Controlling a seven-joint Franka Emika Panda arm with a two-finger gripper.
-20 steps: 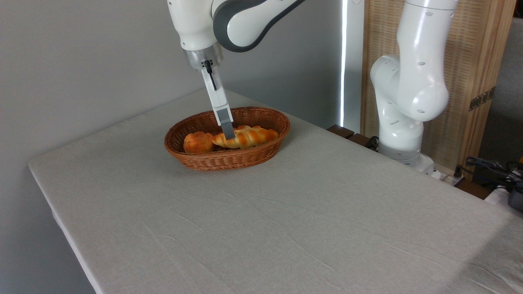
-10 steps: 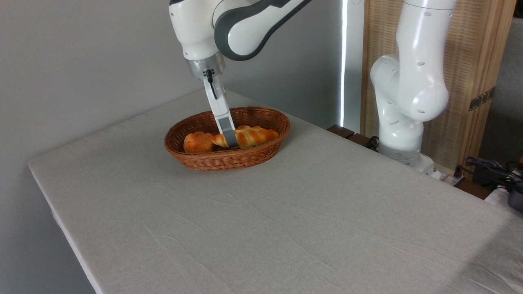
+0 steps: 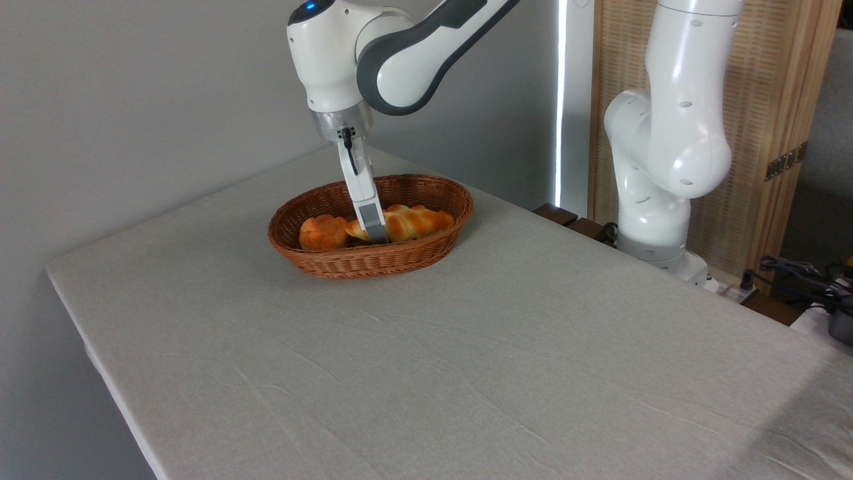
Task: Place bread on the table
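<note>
Fingers (image 3: 375,233) reach inside basket (image 3: 426,255) rim, against bread (image 3: 410,223).

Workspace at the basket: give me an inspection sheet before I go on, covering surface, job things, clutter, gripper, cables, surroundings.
Surface: table under a pale, slightly wrinkled cloth.
Job's things: braided bread lies in the wicker basket, not yet on the cloth.
Clutter: a small round bun in the basket, left of the loaf.
Gripper: gripper is down in the basket at the loaf's left part; one of its fingers faces the camera, so cannot tell open or shut.
Cables: dark cables off the table at right.
Surroundings: grey wall behind, wooden slatted panel behind the arm's base.
</note>
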